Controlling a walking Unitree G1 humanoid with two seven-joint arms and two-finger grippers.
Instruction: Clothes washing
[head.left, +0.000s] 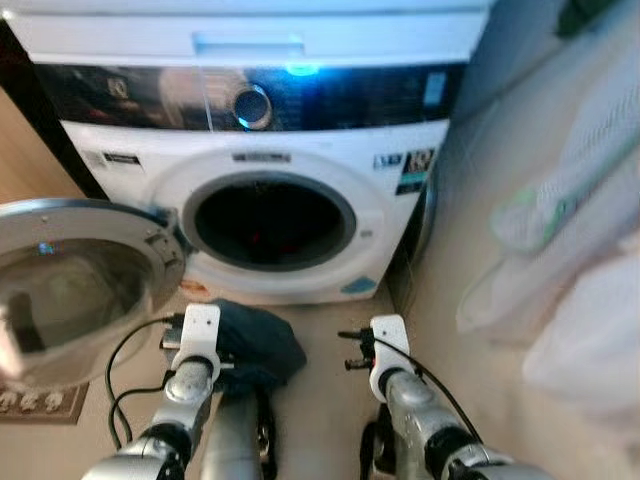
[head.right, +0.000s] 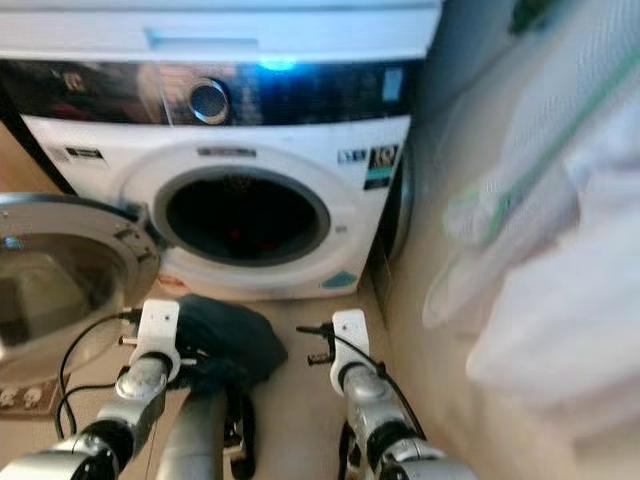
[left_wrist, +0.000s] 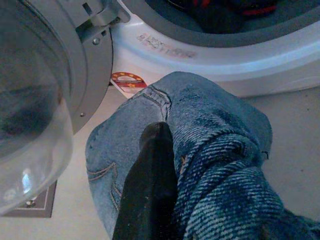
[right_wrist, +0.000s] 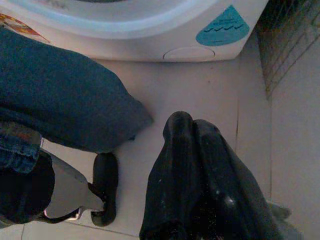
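Observation:
A white front-loading washing machine (head.left: 390, 230) stands straight ahead with its round door (head.left: 80, 280) swung open to the left. Dark clothes with a bit of red lie inside the drum (left_wrist: 225, 10). Low in front of the opening, just above the floor, my left gripper (left_wrist: 165, 137) is shut on a bundle of blue jeans (head.left: 255, 340). The denim wraps over one finger, so a single black finger (left_wrist: 150, 180) shows. My right gripper (right_wrist: 192, 122) hangs to the right of the jeans, shut and with nothing in it.
White mesh laundry bags and cloth (head.left: 580, 200) hang along the wall on the right. A brown mat (head.left: 40, 400) lies on the floor at the left, below the open door. Pale tiled floor (right_wrist: 200, 85) runs between the machine and my arms.

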